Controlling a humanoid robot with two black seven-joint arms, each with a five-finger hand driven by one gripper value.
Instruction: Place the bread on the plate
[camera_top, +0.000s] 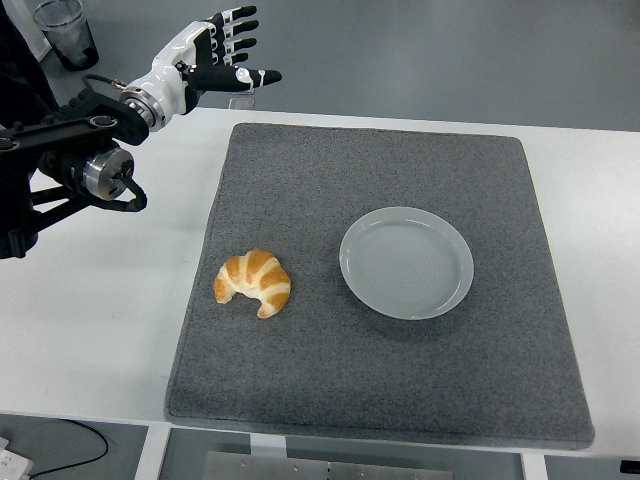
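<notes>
A golden croissant (253, 282) lies on the left part of the grey mat (380, 400). To its right sits a pale round plate (405, 262), bare. My left hand (228, 50) is raised high at the upper left, beyond the mat's far-left corner, fingers spread and holding nothing. It is far above and behind the croissant. The right arm does not show.
The white table (100, 330) extends around the mat. A clear cup (63, 30) stands on the floor at the top left, beside a dark figure at the left edge. A small clear item shows just beyond the table's far edge.
</notes>
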